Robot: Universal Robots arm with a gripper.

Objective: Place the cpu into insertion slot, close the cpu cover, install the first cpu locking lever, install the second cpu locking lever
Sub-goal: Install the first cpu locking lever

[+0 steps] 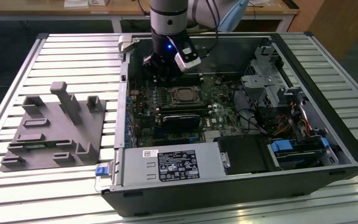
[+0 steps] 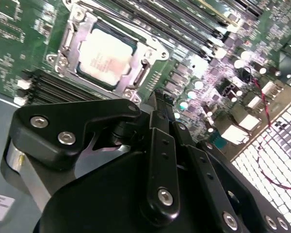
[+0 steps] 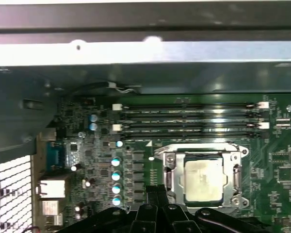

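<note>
The silver-grey cylindrical robot arm (image 1: 165, 18) is glowing with a small blue light (image 1: 168, 45) above a white box-shaped wrist module (image 1: 188, 59). The black gripper (image 2: 155, 99) is showing round silver screws (image 2: 165, 196) along its linkage bars.

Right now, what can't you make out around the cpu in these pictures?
The slot: covered by the cpu and cover in both wrist views.
The cover's edge nearest the gripper: hidden behind it in the first wrist view.
Whether the cover is latched: too fine to tell in the exterior view.
The board beyond the arm: blocked in the exterior view.
</note>
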